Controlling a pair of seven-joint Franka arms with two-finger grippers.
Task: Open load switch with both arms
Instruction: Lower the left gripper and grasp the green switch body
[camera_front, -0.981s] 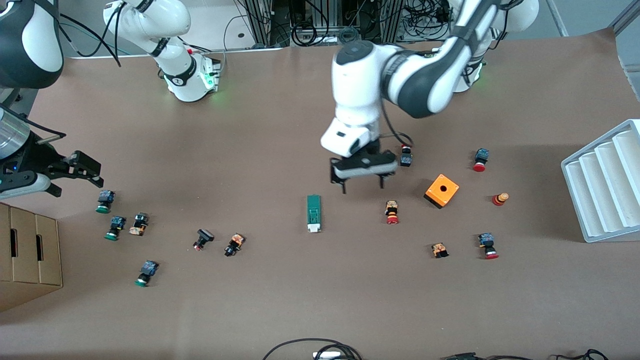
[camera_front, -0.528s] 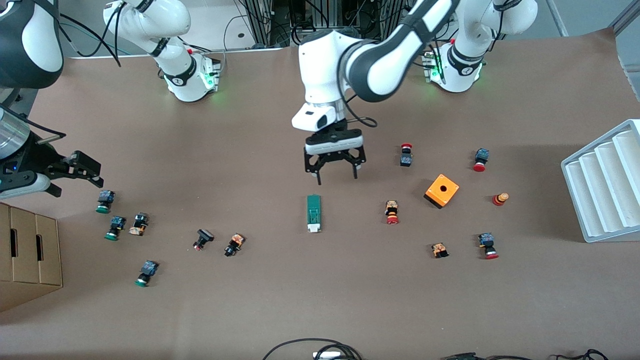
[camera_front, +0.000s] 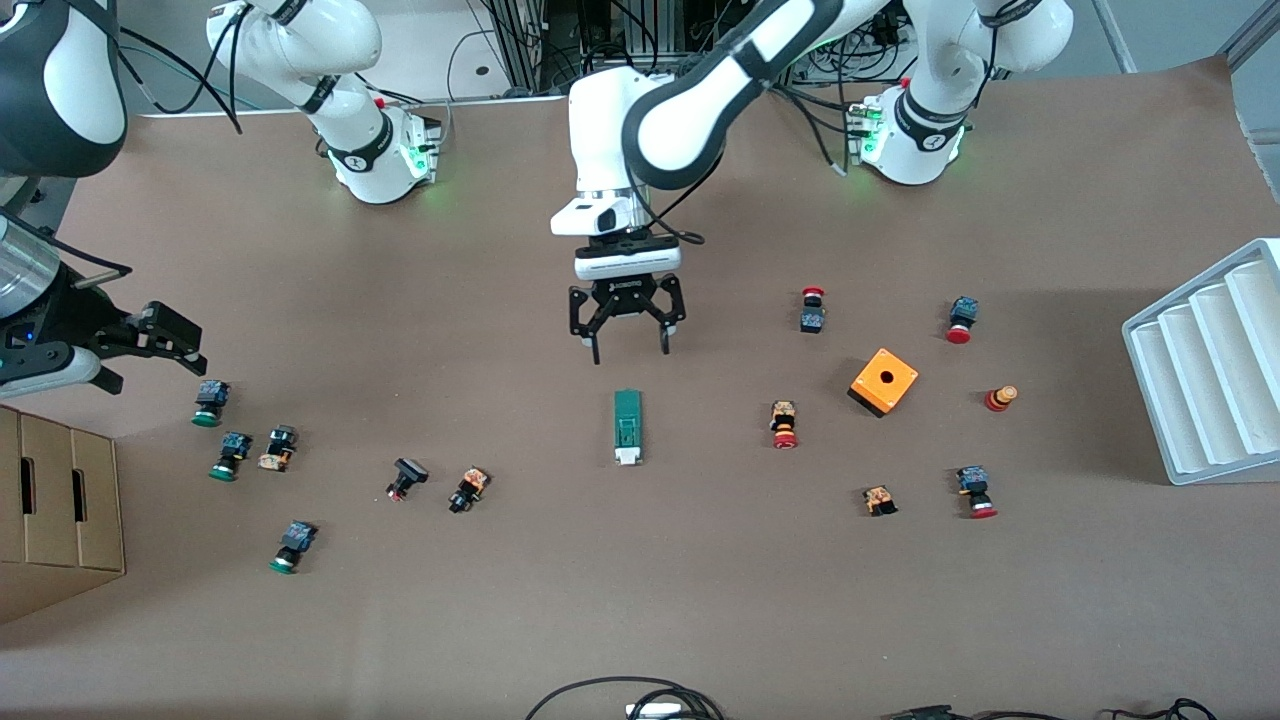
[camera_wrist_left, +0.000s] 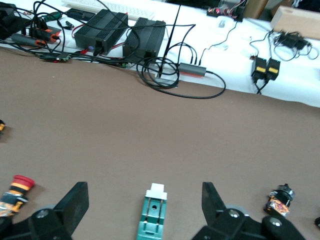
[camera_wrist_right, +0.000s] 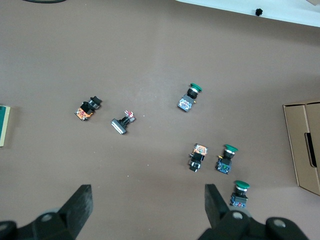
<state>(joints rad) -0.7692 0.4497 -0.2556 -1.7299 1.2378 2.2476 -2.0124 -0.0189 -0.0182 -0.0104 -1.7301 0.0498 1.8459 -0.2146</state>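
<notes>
Left gripper (camera_front: 628, 344) hangs over the bench (camera_front: 640, 600) with its fingers (camera_front: 594, 350) spread wide and nothing between them; in the left wrist view the same gripper (camera_wrist_left: 145, 200) frames the load switch (camera_wrist_left: 154, 215), which sits on the bench between the two finger tips as seen from above, untouched, white end pointing away from the wrist; in the front view the load switch (camera_front: 627, 427) lies flat just nearer the camera than the finger tips, green body lengthwise, white sliding piece at the end nearest the camera; out from those fingers toward the left arm's end, a red-capped button (camera_front: 784, 424) lies near the switch, then the orange cube (camera_front: 884, 381) with its round hole, with more red-capped buttons around it, and a white stepped rack (camera_front: 1210, 370) at the bench edge; toward the right arm's end, a small black button (camera_front: 406, 477) and an orange-and-black one (camera_front: 468, 489) lie side by side.

Right gripper (camera_front: 150, 345) waits in the air near the right arm's end of the bench, fingers (camera_wrist_right: 80, 205) apart and empty; below them in the right wrist view sit green-capped buttons (camera_wrist_right: 227, 157) in a loose cluster; beside that group stands a cardboard box (camera_front: 55, 510), at the bench edge.
</notes>
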